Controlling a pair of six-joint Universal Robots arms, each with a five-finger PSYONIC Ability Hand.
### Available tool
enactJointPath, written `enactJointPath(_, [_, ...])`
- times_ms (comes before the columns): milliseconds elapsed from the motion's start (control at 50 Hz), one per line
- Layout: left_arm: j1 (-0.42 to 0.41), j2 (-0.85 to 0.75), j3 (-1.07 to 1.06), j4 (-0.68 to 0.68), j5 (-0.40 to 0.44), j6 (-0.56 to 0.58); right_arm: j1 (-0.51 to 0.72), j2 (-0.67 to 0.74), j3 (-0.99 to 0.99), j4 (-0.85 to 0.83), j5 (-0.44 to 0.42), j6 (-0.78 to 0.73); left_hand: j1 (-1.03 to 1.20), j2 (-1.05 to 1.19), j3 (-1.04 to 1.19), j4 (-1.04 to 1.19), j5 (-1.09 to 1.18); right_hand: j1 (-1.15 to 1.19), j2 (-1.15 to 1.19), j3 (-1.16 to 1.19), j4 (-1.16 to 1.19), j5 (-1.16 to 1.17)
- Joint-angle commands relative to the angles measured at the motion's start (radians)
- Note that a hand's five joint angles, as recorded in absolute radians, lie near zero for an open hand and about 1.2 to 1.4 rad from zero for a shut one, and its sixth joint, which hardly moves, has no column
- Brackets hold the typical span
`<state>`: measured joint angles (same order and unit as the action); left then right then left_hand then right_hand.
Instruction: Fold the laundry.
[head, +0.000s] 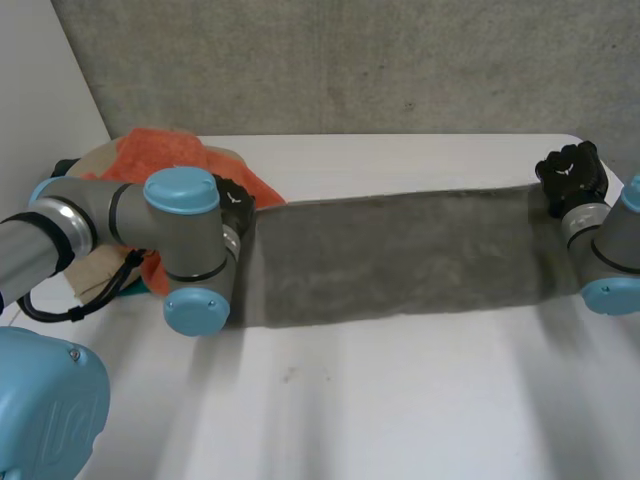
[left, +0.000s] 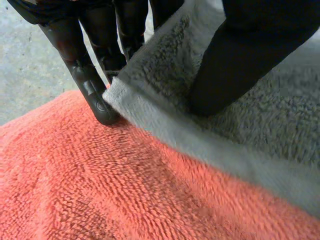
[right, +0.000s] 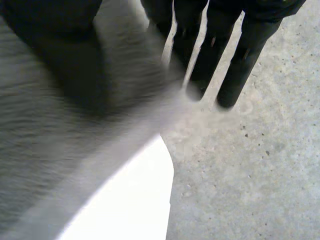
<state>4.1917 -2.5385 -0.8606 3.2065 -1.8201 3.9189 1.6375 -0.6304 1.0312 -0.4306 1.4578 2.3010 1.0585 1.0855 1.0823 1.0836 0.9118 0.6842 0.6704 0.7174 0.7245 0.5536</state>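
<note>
Pinching the grey towel (head: 400, 255) by its ends, with left hand (head: 235, 205) and right hand (head: 570, 175) fingers (left: 87, 82) closed on cloth, pull it taut and fold squarely.

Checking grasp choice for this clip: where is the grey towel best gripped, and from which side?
At the corners of its short ends, approached from outside each end: the grey towel is a long strip stretched level. The left hand and right hand pinch it there.
</note>
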Motion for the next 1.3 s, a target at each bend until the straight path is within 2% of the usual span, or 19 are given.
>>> enactJointPath(20, [-0.013, 0.014, -0.011, 0.073, 0.008, -0.003, 0.021, 0.009, -0.020, 0.013, -0.007, 0.011, -0.884, -0.911, -0.908, -0.909, -0.912, -0.510, -0.496, -0.543, -0.550, -0.554])
enactJointPath(100, [-0.024, 0.067, -0.024, 0.130, 0.008, -0.004, 0.024, -0.044, -0.005, 0.076, -0.005, 0.017, -0.884, -0.911, -0.908, -0.909, -0.912, -0.510, -0.496, -0.543, -0.550, -0.554])
enactJointPath(200, [-0.027, 0.145, -0.090, 0.154, 0.008, -0.007, -0.002, -0.141, 0.026, 0.240, -0.022, 0.075, -0.884, -0.911, -0.908, -0.909, -0.912, -0.510, -0.496, -0.543, -0.550, -0.554])
enactJointPath(280, [-0.028, 0.214, -0.169, 0.153, 0.008, -0.013, -0.080, -0.236, 0.076, 0.392, -0.073, 0.120, -0.884, -0.911, -0.908, -0.909, -0.912, -0.510, -0.496, -0.543, -0.550, -0.554])
enactJointPath(360, [-0.033, 0.282, -0.264, 0.154, 0.012, -0.020, -0.168, -0.294, 0.156, 0.525, -0.171, 0.124, -0.884, -0.911, -0.908, -0.909, -0.912, -0.468, -0.454, -0.501, -0.508, -0.512])
enactJointPath(500, [-0.064, 0.343, -0.368, 0.156, 0.044, -0.093, -0.245, -0.288, 0.230, 0.569, -0.251, 0.124, -0.884, -0.911, -0.908, -0.909, -0.912, -0.326, -0.312, -0.359, -0.366, -0.370])
enactJointPath(620, [-0.081, 0.350, -0.396, 0.156, 0.050, -0.136, -0.257, -0.201, 0.236, 0.503, -0.297, 0.130, -0.884, -0.911, -0.908, -0.909, -0.912, -0.218, -0.204, -0.251, -0.258, -0.262])
enactJointPath(660, [-0.088, 0.348, -0.400, 0.156, 0.050, -0.138, -0.260, -0.178, 0.233, 0.463, -0.295, 0.130, -0.884, -0.911, -0.908, -0.909, -0.912, 0.098, 0.112, 0.065, 0.058, 0.054])
enactJointPath(700, [-0.088, 0.348, -0.403, 0.157, 0.050, -0.138, -0.263, -0.167, 0.224, 0.438, -0.287, 0.127, -0.884, -0.911, -0.908, -0.909, -0.912, 0.628, 0.642, 0.595, 0.587, 0.584])
enactJointPath(720, [-0.088, 0.351, -0.408, 0.156, 0.048, -0.138, -0.271, -0.164, 0.211, 0.419, -0.262, 0.129, -0.884, -0.911, -0.908, -0.909, -0.912, 0.711, 0.725, 0.678, 0.671, 0.667])
enactJointPath(780, [-0.090, 0.354, -0.416, 0.156, 0.048, -0.138, -0.288, -0.178, 0.224, 0.380, -0.194, 0.132, -0.884, -0.911, -0.908, -0.909, -0.912, 0.712, 0.726, 0.679, 0.672, 0.668])
enactJointPath(800, [-0.090, 0.366, -0.420, 0.156, 0.048, -0.138, -0.307, -0.192, 0.234, 0.350, -0.142, 0.130, -0.883, -0.910, -0.907, -0.908, -0.911, 0.712, 0.726, 0.679, 0.672, 0.668])
enactJointPath(880, [-0.088, 0.408, -0.443, 0.157, 0.050, -0.139, -0.367, -0.264, 0.256, 0.296, -0.067, 0.080, -0.880, -0.907, -0.904, -0.905, -0.908, 0.712, 0.726, 0.679, 0.672, 0.668])
enactJointPath(1020, [-0.087, 0.452, -0.480, 0.157, 0.050, -0.139, -0.401, -0.328, 0.254, 0.279, -0.063, -0.102, -0.883, -0.910, -0.907, -0.908, -0.911, 0.712, 0.726, 0.679, 0.672, 0.668])
enactJointPath(1080, [-0.084, 0.465, -0.498, 0.157, 0.048, -0.141, -0.372, -0.336, 0.265, 0.274, -0.073, -0.129, -0.883, -0.910, -0.907, -0.908, -0.911, 0.712, 0.726, 0.679, 0.672, 0.668])
enactJointPath(1180, [-0.081, 0.484, -0.534, 0.157, 0.047, -0.141, -0.123, -0.391, 0.279, 0.259, -0.174, -0.104, -0.880, -0.907, -0.904, -0.905, -0.908, 0.712, 0.726, 0.679, 0.672, 0.668])
enactJointPath(1300, [-0.081, 0.517, -0.568, 0.157, 0.047, -0.164, 0.108, -0.408, 0.314, 0.213, -0.270, -0.095, -0.880, -0.907, -0.904, -0.905, -0.908, 0.712, 0.726, 0.679, 0.672, 0.668])
